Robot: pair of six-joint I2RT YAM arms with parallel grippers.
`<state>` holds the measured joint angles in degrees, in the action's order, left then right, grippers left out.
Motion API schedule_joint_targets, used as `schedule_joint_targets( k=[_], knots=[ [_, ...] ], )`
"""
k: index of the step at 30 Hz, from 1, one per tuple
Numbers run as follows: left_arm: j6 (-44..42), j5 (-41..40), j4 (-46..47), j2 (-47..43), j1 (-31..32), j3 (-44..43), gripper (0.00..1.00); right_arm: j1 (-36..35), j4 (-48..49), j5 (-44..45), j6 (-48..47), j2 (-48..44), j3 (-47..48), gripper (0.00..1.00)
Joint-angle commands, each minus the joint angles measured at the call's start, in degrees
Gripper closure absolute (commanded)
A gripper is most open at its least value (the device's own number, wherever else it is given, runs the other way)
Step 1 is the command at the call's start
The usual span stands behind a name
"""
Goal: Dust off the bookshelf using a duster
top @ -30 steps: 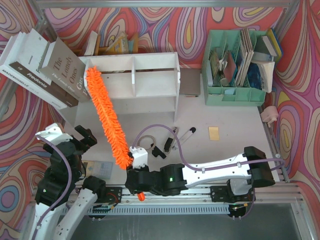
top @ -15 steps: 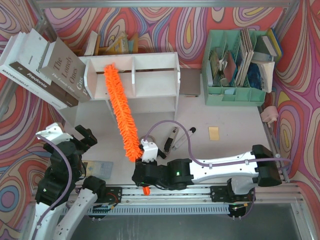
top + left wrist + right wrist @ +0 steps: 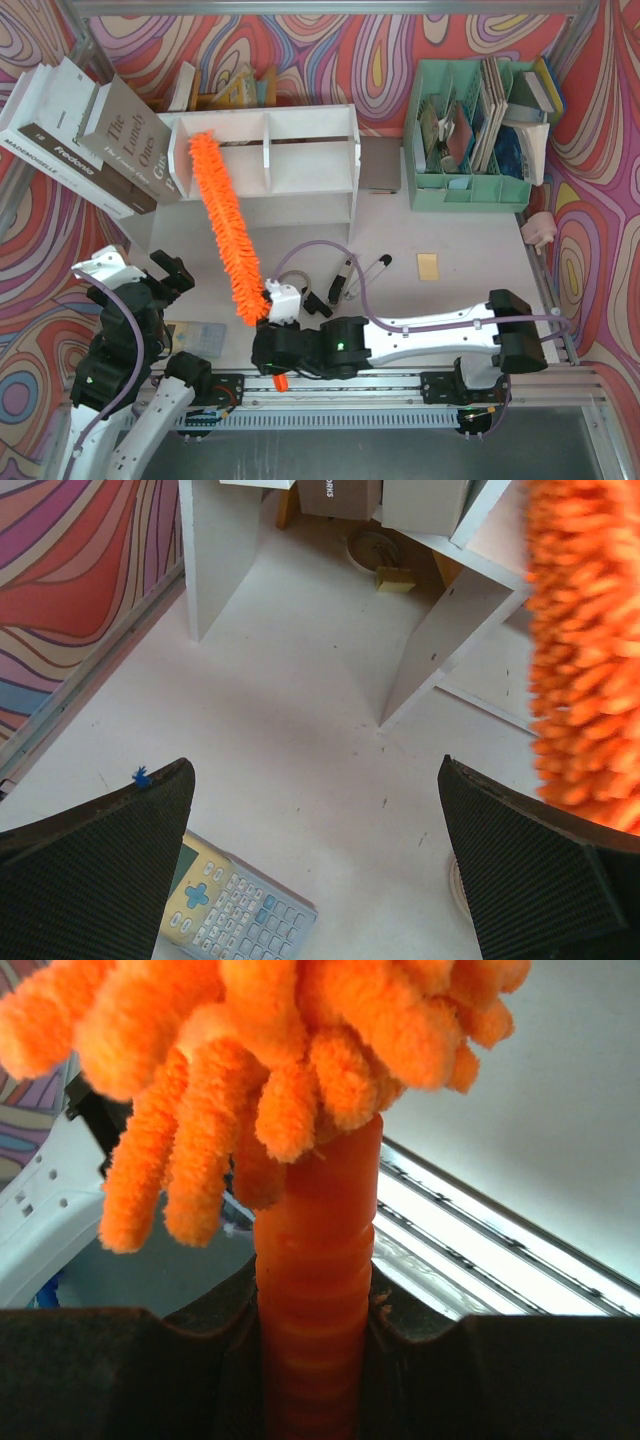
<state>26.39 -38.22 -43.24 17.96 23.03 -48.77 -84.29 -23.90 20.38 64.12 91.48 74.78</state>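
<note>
Duster (image 3: 222, 225) clamped in right pincer (image 3: 315, 1345), tip at bookshelf (image 3: 310, 165).

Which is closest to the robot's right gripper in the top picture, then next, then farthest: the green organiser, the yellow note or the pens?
From the right gripper:
1. pens, just to its right.
2. yellow note, further right.
3. mint green organiser, at the back right.
</note>
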Motion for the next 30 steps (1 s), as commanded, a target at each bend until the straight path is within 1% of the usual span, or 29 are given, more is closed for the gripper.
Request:
schedule_joint_targets(
  k=[1, 4, 6, 12, 15, 18, 25, 30],
  knots=[
    [0.21, -0.89, -0.35, 0.07, 0.40, -0.87, 0.02, -0.11, 2.54, -2.95, -5.66, 3.54, 4.81, 1.00],
    [0.24, -0.97, -0.45, 0.06, 0.44, -0.96, 0.02, -0.09, 2.31, -2.38, -4.94, 2.91, 4.16, 1.00],
    [0.24, -1.05, -0.44, -0.04, 0.44, -0.91, 0.02, -0.08, 1.80, -0.47, -2.77, 1.11, 2.23, 1.00],
    [0.24, -0.90, -0.35, -0.14, 0.53, -0.89, 0.02, -0.21, 0.42, 7.81, 7.77, -7.97, -7.31, 1.00],
    [0.17, -0.89, -0.26, -0.05, 0.53, -0.88, 0.02, -0.56, -0.64, 10.89, 11.89, -11.38, -10.49, 1.00],
    [0.18, -0.89, -0.28, -0.05, 0.53, -0.88, 0.02, -0.73, 0.67, 10.54, 10.69, -11.19, -10.49, 1.00],
    [0.24, -1.07, -0.44, -0.01, 0.59, -0.89, 0.02, -0.72, 3.14, 4.35, 1.14, -3.47, -2.80, 1.00],
    [0.24, -1.16, -0.39, -0.04, 0.62, -0.89, 0.02, -0.70, 3.61, 3.35, -0.13, -2.68, -1.96, 1.00]
  ],
)
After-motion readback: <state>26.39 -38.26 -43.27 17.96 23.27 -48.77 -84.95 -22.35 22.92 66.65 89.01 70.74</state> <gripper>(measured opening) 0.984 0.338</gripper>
